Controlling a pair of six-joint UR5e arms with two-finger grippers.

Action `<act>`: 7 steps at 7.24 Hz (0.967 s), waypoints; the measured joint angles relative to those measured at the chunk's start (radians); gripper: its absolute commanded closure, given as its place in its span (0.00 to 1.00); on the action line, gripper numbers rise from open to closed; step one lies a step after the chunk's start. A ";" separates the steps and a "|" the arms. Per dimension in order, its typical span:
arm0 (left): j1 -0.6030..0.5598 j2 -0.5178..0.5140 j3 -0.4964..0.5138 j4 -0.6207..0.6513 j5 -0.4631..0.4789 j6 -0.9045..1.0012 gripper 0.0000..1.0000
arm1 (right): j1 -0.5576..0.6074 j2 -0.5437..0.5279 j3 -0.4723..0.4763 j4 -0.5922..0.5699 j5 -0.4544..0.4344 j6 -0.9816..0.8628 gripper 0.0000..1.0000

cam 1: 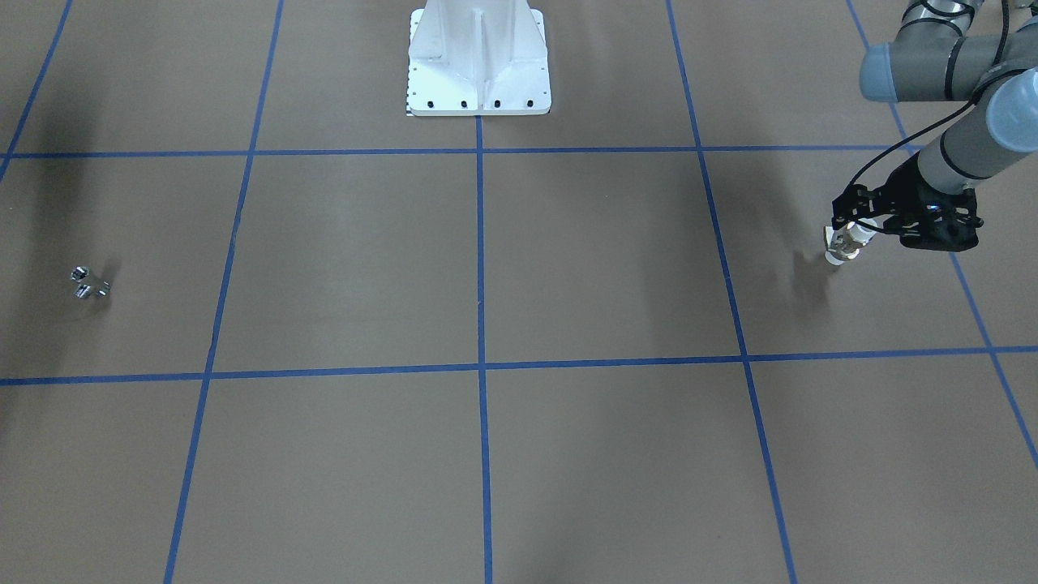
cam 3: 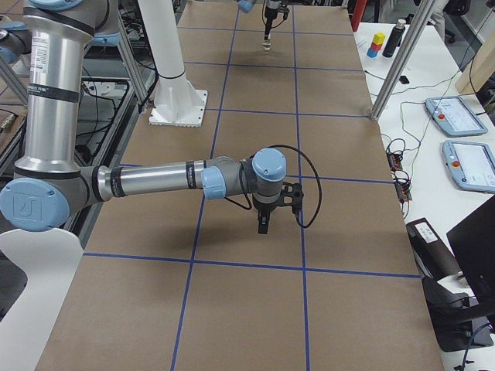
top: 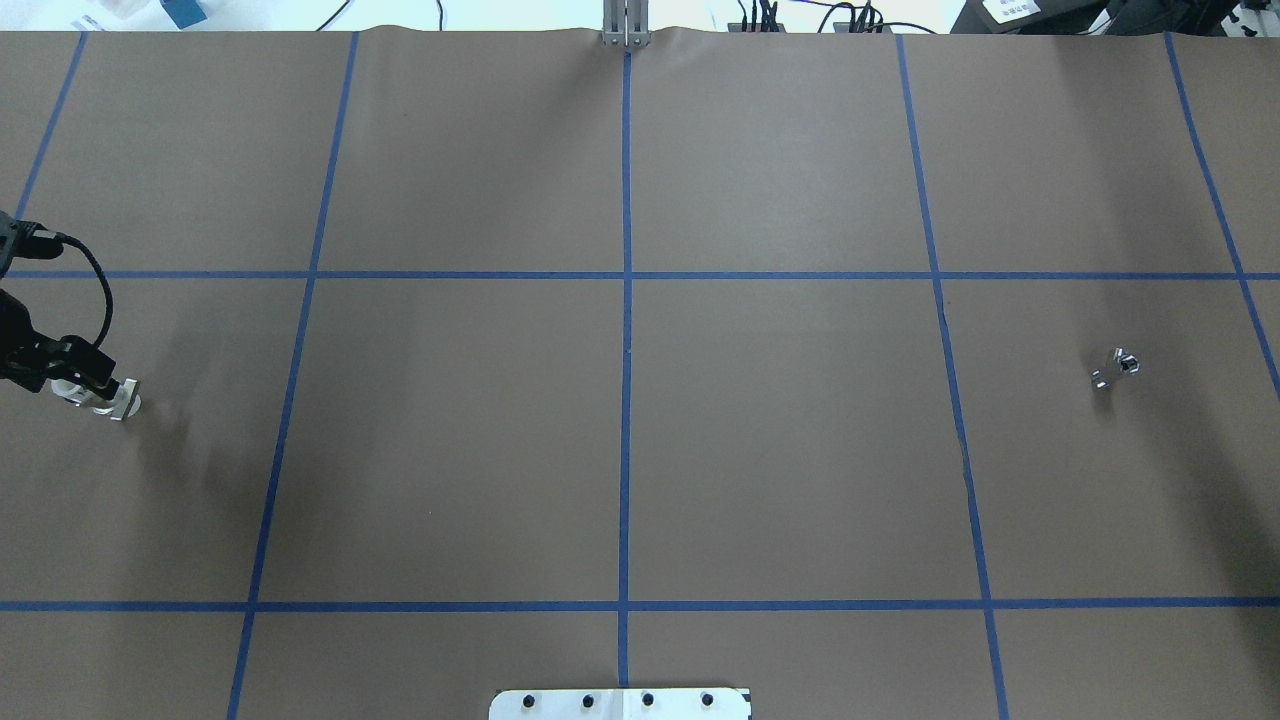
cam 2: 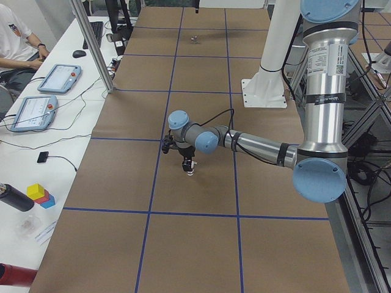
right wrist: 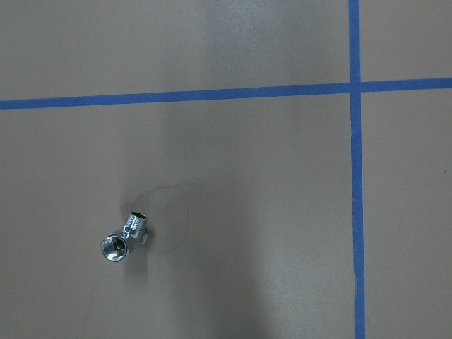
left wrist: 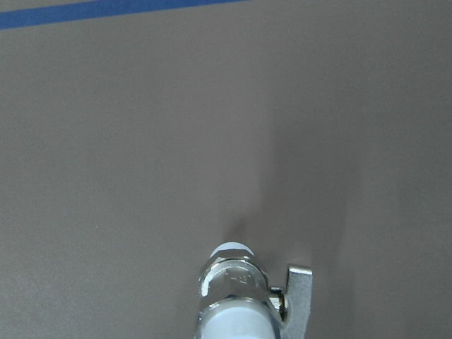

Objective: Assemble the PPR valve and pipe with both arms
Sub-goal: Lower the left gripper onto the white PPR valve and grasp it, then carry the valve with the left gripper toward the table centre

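White-ended PPR valve [cam 1: 843, 245] sits between the open left fingers [cam 1: 842, 209]; chrome pipe [cam 1: 87, 283] lies on the surface [cam 1: 608, 454], well apart from them. Whether the right fingers [cam 3: 264, 224] are clenched cannot be told.

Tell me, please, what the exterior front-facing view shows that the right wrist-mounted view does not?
Only the front-facing view shows the grey tubular left arm, its black skeletal left gripper with jaws open around the white-ended, metal-banded PPR valve, and the white bolted pedestal. Only the right wrist view shows the small shiny chrome pipe fitting closely enough to make out its open round mouth and ribbed stub. Both show that fitting lying alone on the brown paper table cover crossed by blue tape lines.
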 measured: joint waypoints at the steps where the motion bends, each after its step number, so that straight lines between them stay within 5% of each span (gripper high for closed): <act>1: 0.000 0.000 0.000 0.000 0.001 0.000 0.57 | 0.000 0.000 -0.002 0.000 0.000 0.000 0.01; 3: -0.001 0.000 0.000 0.002 0.002 -0.001 1.00 | 0.000 0.000 -0.003 0.001 0.000 -0.001 0.01; 7: -0.009 -0.013 -0.107 0.095 -0.005 -0.020 1.00 | 0.000 0.001 -0.004 0.002 0.000 0.000 0.01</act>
